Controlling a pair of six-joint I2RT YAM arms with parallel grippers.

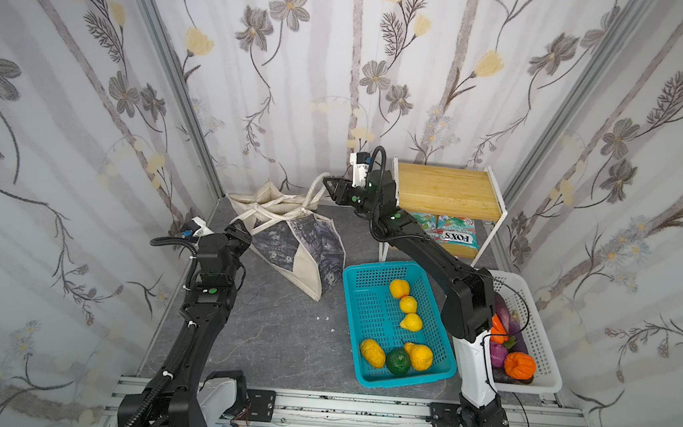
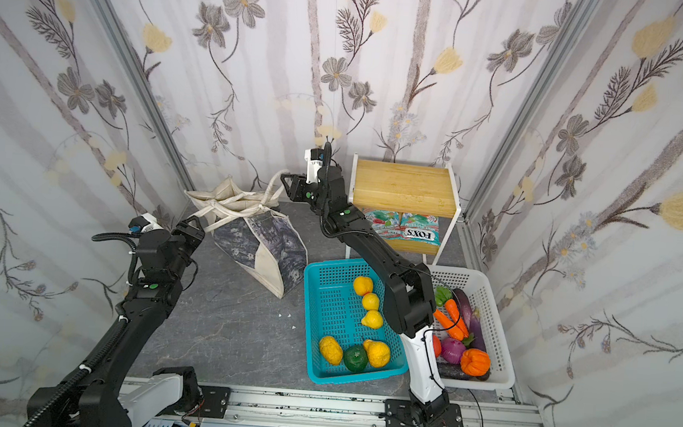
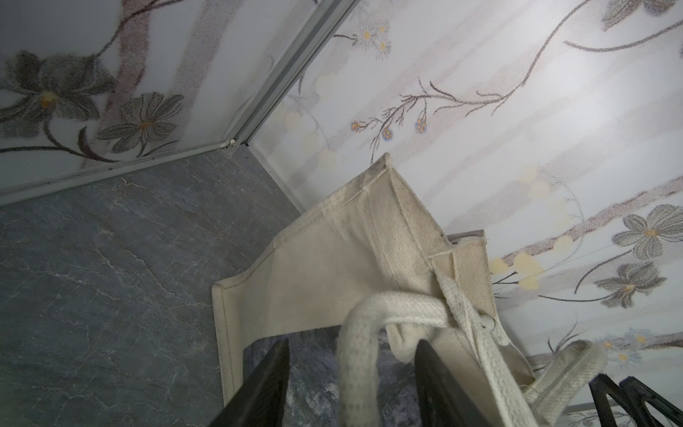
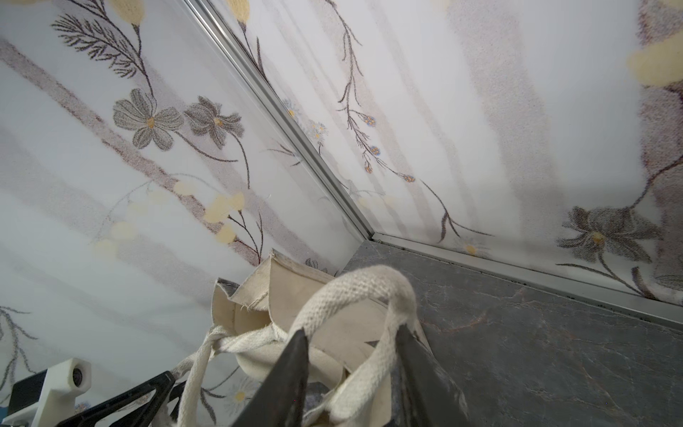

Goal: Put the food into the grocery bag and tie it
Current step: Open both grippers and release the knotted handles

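1. One canvas tote (image 1: pixel 311 262), lying between my two grippers: left gripper (image 1: pixel 243 227), right gripper (image 1: pixel 327 183).
2. Two strap handles (image 4: pixel 354 284), one passing between each gripper's jaws.
3. Two mesh baskets beside my right arm: teal basket (image 1: pixel 370 304), white basket (image 1: pixel 538 338).
4. Six fruits in the teal one: five yellow-orange fruits (image 1: pixel 399 288), one green fruit (image 1: pixel 397 361).
5. Two snack packets (image 1: pixel 457 232) behind my right wrist.

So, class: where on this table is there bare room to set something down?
Free: the grey tabletop between the left arm, tote, teal basket and front rail; also the wooden shelf top. Crowded: the right, with the white basket and rack.
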